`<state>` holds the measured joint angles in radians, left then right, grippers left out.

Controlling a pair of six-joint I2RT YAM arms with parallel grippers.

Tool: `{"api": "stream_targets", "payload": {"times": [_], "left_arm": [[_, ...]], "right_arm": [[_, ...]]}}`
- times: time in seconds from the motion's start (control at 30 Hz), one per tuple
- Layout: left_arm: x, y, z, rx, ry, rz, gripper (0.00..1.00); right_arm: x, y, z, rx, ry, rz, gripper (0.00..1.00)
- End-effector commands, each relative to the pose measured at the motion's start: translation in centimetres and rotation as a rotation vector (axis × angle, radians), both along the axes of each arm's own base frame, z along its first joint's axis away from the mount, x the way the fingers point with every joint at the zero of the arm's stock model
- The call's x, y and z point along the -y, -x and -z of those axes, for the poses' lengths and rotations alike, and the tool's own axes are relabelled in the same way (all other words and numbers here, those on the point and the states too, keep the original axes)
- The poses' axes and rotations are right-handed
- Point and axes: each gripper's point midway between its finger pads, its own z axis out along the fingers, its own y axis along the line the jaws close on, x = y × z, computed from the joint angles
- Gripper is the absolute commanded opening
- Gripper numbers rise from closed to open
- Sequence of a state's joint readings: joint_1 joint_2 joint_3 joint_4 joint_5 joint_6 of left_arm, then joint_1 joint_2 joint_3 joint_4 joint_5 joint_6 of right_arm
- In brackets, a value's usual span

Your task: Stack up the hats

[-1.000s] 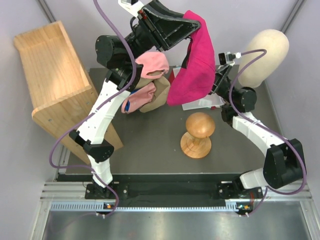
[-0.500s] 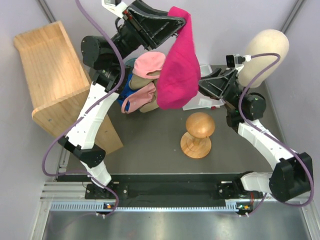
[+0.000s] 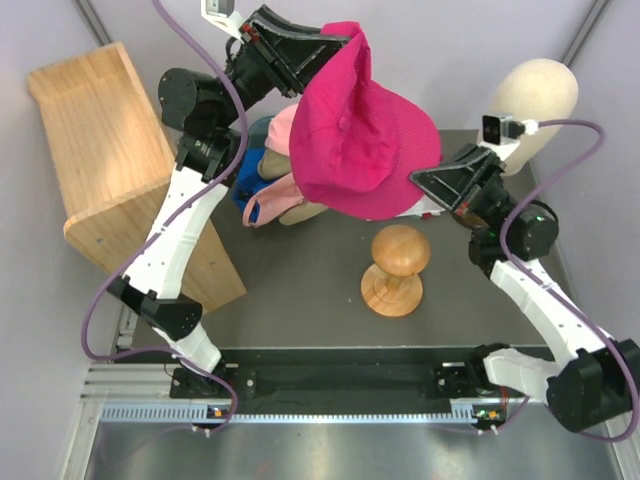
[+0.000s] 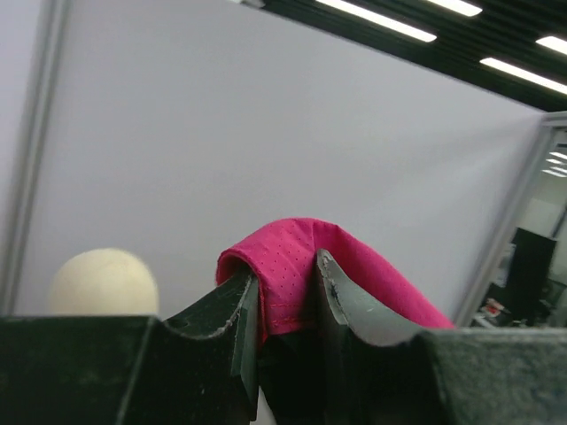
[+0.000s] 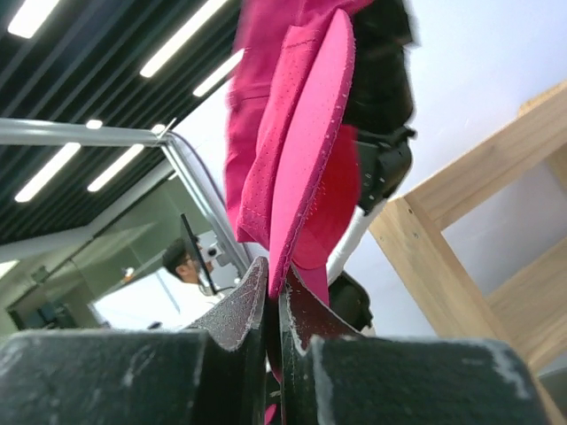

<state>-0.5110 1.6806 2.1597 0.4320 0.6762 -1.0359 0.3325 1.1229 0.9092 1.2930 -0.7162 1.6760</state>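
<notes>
Caps (image 3: 290,195) piled upper centre sit mostly hidden beneath the magenta cap (image 3: 365,140), held above the table (image 3: 300,290). Left pincer (image 4: 285,288) clamps its fold, right pincer (image 5: 273,283) its brim, both arms upstretched.

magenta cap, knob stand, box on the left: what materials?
magenta cap: soft fabric, matte; it drapes, and pinhole texture and stitching show close up.
knob stand: turned wood, smooth, slight sheen, probably varnished.
box: pale wood, grain visible, perhaps plywood.

Magenta soft fabric baseball cap (image 3: 365,140) stretched wide in mid-air, crown facing up, pinched at rear edge and brim. Beneath, heaped touching on the counter (image 3: 300,285): light pink cap (image 3: 280,128), tan cap (image 3: 305,211), bright blue cap (image 3: 245,186).
</notes>
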Motion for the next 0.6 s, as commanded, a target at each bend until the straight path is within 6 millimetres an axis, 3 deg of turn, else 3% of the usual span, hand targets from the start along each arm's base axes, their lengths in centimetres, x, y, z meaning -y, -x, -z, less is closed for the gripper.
{"api": "stream_targets", "payload": {"times": [0.0, 0.03, 0.07, 0.13, 0.17, 0.23, 0.27, 0.33, 0.57], "left_arm": [[-2.4, -1.8, 0.9, 0.007, -0.056, -0.159, 0.00], [-2.7, -3.2, 1.7, -0.024, -0.069, -0.208, 0.00], [-3.2, -4.0, 2.2, -0.019, -0.090, -0.271, 0.08], [-4.1, -6.7, 4.5, -0.103, -0.154, -0.368, 0.35], [-4.9, -8.1, 4.9, -0.110, -0.163, -0.459, 0.58], [-5.4, -9.9, 7.1, -0.178, -0.225, -0.533, 0.75], [-5.7, -10.9, 7.7, -0.180, -0.241, -0.583, 0.89], [-6.0, -12.6, 9.5, -0.224, -0.281, -0.637, 0.99], [-7.2, -17.7, 13.3, -0.333, -0.342, -0.798, 0.99]], "right_arm": [[2.3, 4.6, -2.7, 0.234, -0.037, 0.085, 0.00], [2.5, 4.5, -2.8, 0.236, -0.018, 0.111, 0.00], [2.4, 3.4, -2.9, 0.201, 0.013, 0.150, 0.00], [3.1, 3.0, -3.5, 0.209, 0.038, 0.239, 0.00], [3.1, 2.1, -3.5, 0.155, 0.070, 0.271, 0.00], [4.1, 1.2, -4.0, 0.164, 0.102, 0.392, 0.00], [4.3, 0.4, -4.1, 0.113, 0.133, 0.426, 0.00], [5.5, -0.1, -5.3, 0.138, 0.146, 0.533, 0.00], [7.8, -3.3, -6.5, 0.033, 0.144, 0.649, 0.00]]}}
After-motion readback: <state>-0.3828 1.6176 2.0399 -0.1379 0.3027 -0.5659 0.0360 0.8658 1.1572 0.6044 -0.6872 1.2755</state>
